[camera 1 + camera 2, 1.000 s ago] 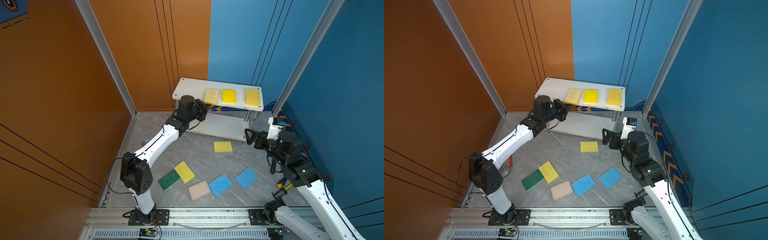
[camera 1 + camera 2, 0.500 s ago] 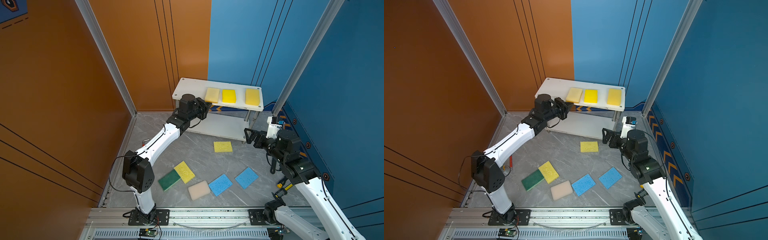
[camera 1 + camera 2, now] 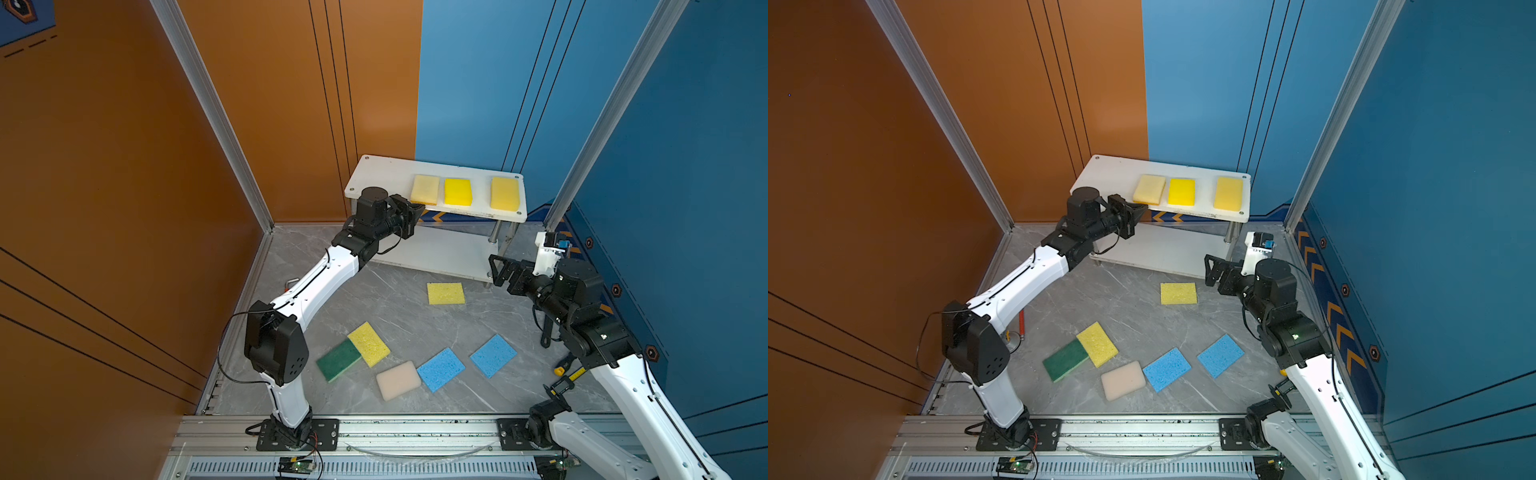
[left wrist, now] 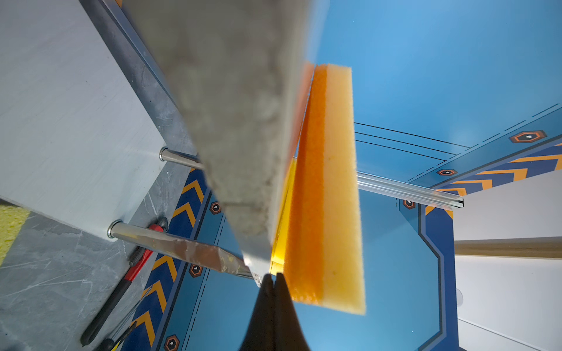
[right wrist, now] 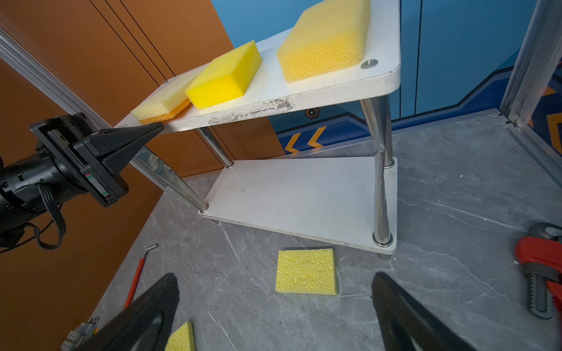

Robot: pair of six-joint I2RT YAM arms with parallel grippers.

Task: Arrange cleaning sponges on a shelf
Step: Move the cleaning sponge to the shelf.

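At front edge of white two-tier shelf (image 5: 328, 86), your left claw (image 5: 158, 129) clamped closed on nothing, beside pale-yellow orange-backed sponge (image 5: 161, 106); right claw (image 3: 493, 271) gaping, empty, over grey marble counter (image 5: 456, 197).

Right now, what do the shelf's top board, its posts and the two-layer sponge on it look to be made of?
Top board: white and matte, probably a painted or laminated panel; its front edge is scuffed grey.
Posts: polished metal, chrome-like, mirroring the surroundings.
Two-layer sponge: soft pale-yellow foam over a coarser orange layer, likely a scouring pad.
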